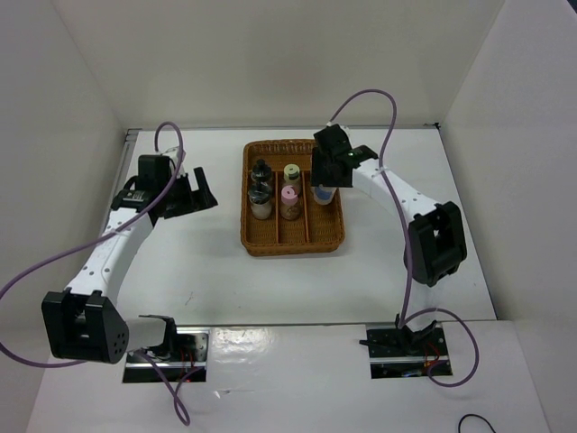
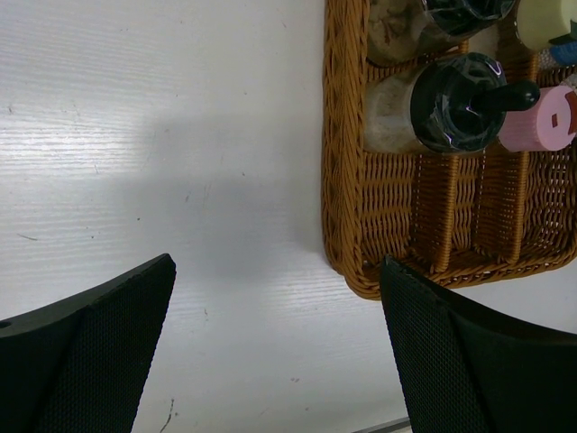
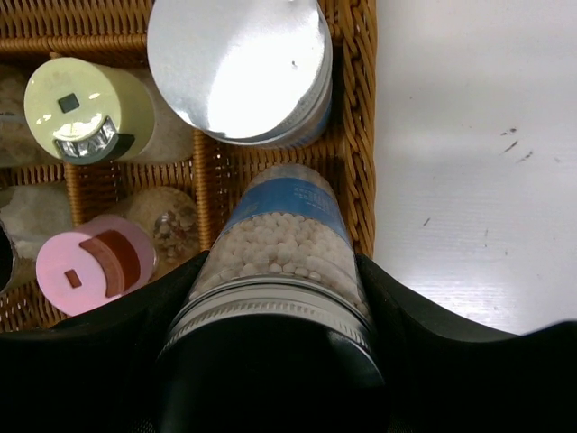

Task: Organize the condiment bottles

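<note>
So here's where I'm at: my right gripper (image 3: 278, 271) is clamped around a small clear shaker of white beads with a blue band and silver lid (image 3: 279, 244). My fingers (image 3: 433, 343) press in on either side just under the lid, and the lid end points at my wrist camera. The shaker is over the right-hand lane of the brown wicker tray (image 1: 293, 245), tight against the tray's right wall, and I honestly can't tell if its base is touching the tray floor. Just beyond it in the same lane stands the other silver-topped shaker (image 3: 236, 68), upright, with a bit of blue showing under its lid. The middle lane has the beige shaker with the yellow-green cap (image 3: 88, 108) at the far end and the pink-capped shaker (image 3: 90, 266) right beside it on the near side. The left lane holds the two black-capped shakers, one (image 2: 455, 99) in front of the other (image 2: 460, 13), and both look upright from the overhead view. All of the bottles sit around the middle of the tray. My left gripper (image 2: 278, 266) is spread wide with nothing between its fingers, hanging over the white table (image 2: 135, 135) just off the tray's left side — not touching the wicker.
</note>
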Controlling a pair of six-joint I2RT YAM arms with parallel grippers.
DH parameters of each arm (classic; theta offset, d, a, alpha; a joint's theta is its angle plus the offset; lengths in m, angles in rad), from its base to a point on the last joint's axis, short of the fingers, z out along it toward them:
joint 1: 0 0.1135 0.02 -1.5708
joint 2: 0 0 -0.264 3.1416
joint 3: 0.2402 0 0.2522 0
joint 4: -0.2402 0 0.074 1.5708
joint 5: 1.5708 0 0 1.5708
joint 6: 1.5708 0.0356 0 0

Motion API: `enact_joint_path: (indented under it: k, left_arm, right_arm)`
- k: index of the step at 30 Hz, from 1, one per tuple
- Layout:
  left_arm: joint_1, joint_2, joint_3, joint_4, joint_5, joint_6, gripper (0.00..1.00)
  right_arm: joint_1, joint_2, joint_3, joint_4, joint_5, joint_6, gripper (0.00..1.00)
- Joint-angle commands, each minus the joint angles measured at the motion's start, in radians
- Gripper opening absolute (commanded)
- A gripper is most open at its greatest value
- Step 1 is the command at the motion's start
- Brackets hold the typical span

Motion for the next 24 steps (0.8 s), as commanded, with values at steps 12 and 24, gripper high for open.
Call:
enact_joint_path:
  k: [12, 24]
  left_arm:
    - [0.005, 0.02, 0.06, 0.045, 0.021, 0.02, 0.99]
    - [0.005, 0.002, 0.06, 0.045, 0.012, 0.011, 0.99]
  right_arm:
    - [-0.005, 0.048, -0.056, 0.173, 0.028, -0.023, 0.5]
    - [-0.005, 0.057, -0.036, 0.145, 0.01, -0.042, 0.84]
